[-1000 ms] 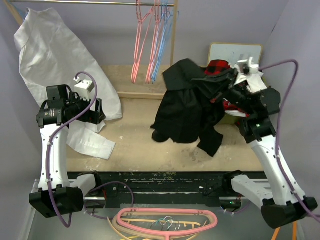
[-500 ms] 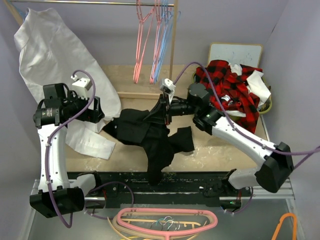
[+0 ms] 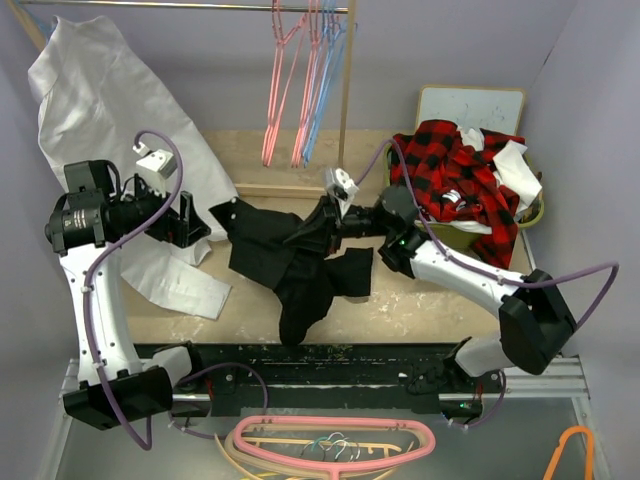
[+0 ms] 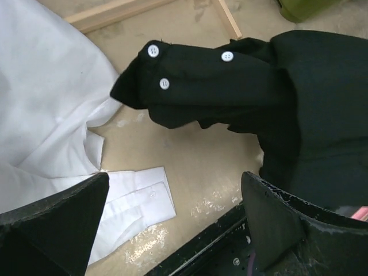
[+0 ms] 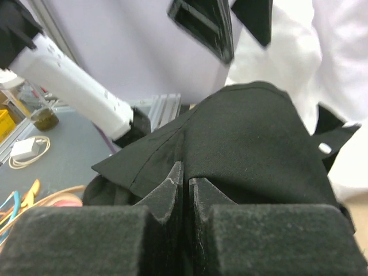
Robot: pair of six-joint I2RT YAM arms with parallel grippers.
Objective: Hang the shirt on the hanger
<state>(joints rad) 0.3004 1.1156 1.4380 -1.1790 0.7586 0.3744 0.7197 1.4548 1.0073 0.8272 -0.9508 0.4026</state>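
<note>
Holding: your right fingers (image 5: 175,192) pinch shut on the soft black button-up shirt (image 3: 290,265), offering it across.
Waiting: your left fingers (image 3: 192,220) gape empty, buttoned cuff (image 4: 152,77) just ahead.

lilac walls (image 3: 450,50), tan tabletop (image 3: 250,305)

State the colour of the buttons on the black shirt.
White buttons on the shirt; clearest in the left wrist view.

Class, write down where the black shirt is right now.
In the top view the black shirt sits mid-table, a fold pinched by the right gripper, between the open left gripper and the red plaid shirt.
</note>
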